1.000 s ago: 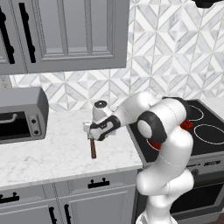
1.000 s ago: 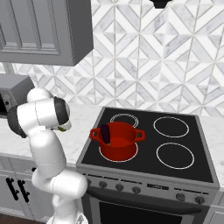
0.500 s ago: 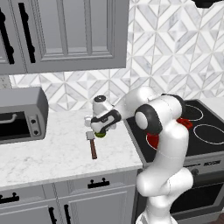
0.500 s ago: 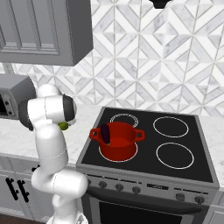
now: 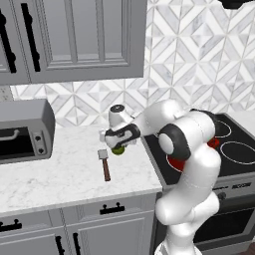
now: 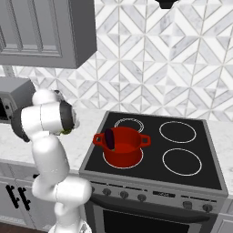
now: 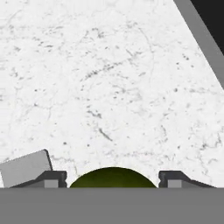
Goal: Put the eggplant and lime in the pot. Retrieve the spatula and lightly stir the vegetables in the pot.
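Gripper [image 7: 112, 177] fingers flank the lime [image 7: 113, 176] on the marble counter [image 5: 60, 174], one tip on each side; whether they have clamped it cannot be told. Just beside it lies the spatula [image 5: 104, 164], grey head toward the wall. On the stove [image 6: 182, 168], the eggplant [image 6: 110, 139] leans inside the red pot [image 6: 122, 146].

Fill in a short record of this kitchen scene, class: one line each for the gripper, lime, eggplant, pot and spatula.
gripper: low over the counter, fingers either side of the lime; grip not clear
lime: on the white counter, between the fingertips
eggplant: in the pot, leaning on its rim
pot: red, on the stove's front left burner
spatula: flat on the counter beside the lime
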